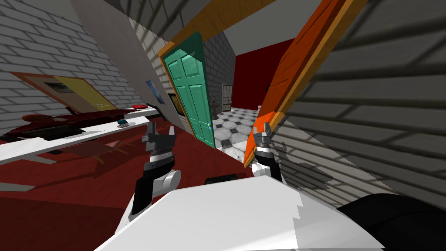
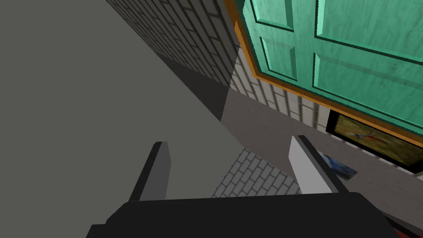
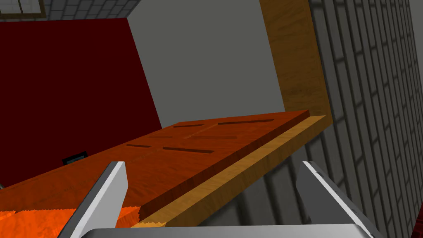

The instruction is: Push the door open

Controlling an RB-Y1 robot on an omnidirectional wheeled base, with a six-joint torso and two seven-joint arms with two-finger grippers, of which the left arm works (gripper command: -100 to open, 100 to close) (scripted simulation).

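Note:
An orange-brown panelled door stands swung partly open on the right, in a tan wooden frame. My right gripper is open at the door's near edge, low down. In the right wrist view the door's face and pale edge run between the fingers of the right gripper; contact cannot be told. My left gripper is open and holds nothing, out over the red floor. The left gripper points toward a green panelled door.
The green door stands left of the opening. Black-and-white tiled floor and a red wall lie beyond the doorway. A grey brick wall runs close on my right. A long white counter stretches along the left.

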